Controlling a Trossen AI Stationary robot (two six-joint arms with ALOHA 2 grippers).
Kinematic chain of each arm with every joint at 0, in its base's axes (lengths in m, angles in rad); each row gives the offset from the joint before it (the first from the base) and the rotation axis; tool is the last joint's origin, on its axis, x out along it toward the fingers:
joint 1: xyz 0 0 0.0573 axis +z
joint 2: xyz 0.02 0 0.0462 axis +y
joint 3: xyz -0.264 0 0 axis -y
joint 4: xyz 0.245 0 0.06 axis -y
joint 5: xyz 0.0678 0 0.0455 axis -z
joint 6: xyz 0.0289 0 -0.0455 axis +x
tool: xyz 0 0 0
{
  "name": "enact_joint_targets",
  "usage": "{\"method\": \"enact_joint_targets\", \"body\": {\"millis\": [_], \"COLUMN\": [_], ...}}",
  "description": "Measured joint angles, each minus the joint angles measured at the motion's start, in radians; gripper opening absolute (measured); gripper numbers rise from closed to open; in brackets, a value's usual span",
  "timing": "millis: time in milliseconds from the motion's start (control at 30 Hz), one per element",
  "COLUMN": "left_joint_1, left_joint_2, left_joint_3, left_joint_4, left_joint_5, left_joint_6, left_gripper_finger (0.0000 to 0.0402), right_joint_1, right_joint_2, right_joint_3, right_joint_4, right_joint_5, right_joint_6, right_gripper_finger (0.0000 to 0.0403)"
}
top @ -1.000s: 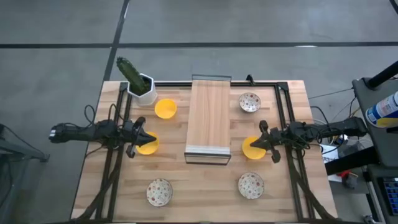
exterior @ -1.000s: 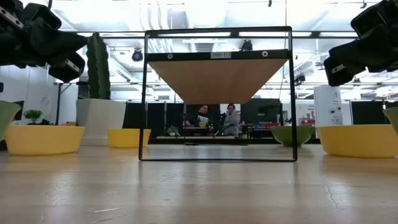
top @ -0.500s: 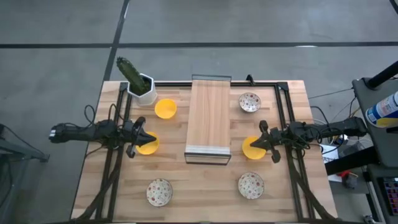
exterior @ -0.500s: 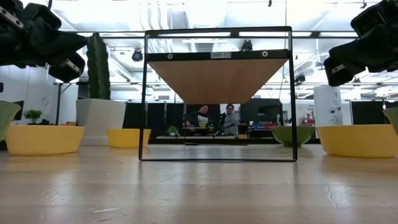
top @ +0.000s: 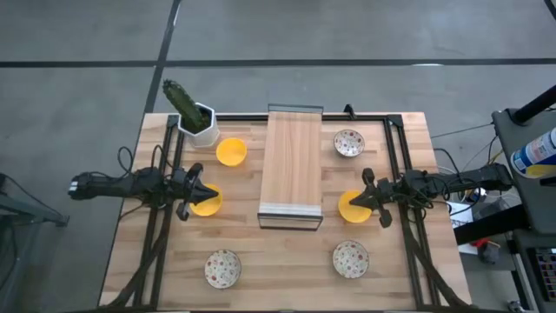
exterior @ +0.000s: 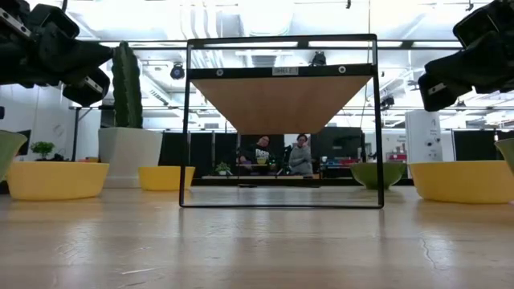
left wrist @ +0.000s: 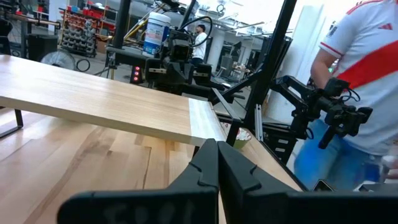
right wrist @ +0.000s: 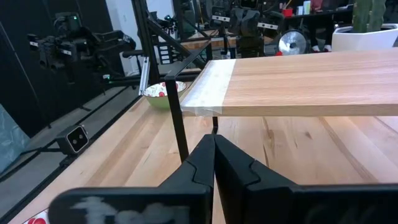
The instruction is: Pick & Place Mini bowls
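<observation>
Both tools closed, each parked over a yellow bowl

L tool (top: 193, 192) fingers pinched together, empty, above yellow bowl (top: 207, 204) left of shelf (top: 292, 165). R tool (top: 368, 192) same, over yellow bowl (top: 352, 207) on shelf's right. 3rd yellow bowl (top: 231, 151) near cactus pot (top: 200, 123); speckled bowls (top: 348, 143) at back-right, front-left, front-right of counter (top: 287, 261). Risk: descending w/ fingers closed would shove or tip a bowl vs. grabbing rim; rims thin, could slip. Shelf frame close to both arms, may get clipped.
</observation>
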Motion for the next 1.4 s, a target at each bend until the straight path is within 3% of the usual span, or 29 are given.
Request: {"method": "enact_joint_targets", "body": {"millis": [300,400,767,1000,1067,1200,1400], "left_joint_1": [0.000,0.000,0.000,0.000,0.000,0.000,0.000], "left_joint_2": [0.000,0.000,0.000,0.000,0.000,0.000,0.000], "left_joint_3": [0.000,0.000,0.000,0.000,0.000,0.000,0.000], "left_joint_4": [0.000,0.000,0.000,0.000,0.000,0.000,-0.002], "left_joint_5": [0.001,0.005,0.004,0.003,0.000,0.000,0.000], "left_joint_6": [0.000,0.000,0.000,0.000,0.000,0.000,0.000], "left_gripper_finger": [0.0000,0.0000,0.0000,0.0000,0.0000,0.0000,0.0000], "right_joint_1": [0.000,0.000,-0.001,0.000,-0.001,0.000,0.001], "right_joint_2": [0.000,0.001,-0.002,0.000,0.000,0.002,0.023], "right_joint_3": [0.000,0.000,0.001,0.001,0.001,0.001,0.066], "right_joint_4": [0.006,0.084,0.404,0.343,0.322,0.295,0.222], "right_joint_5": [0.000,0.006,0.010,0.206,0.243,0.250,0.239], "right_joint_6": [-0.054,-0.061,0.648,0.698,0.782,1.001,1.067], "right_gripper_finger": [0.0008,0.0008,0.0008,0.0008,0.0008,0.0008,0.0008]}}
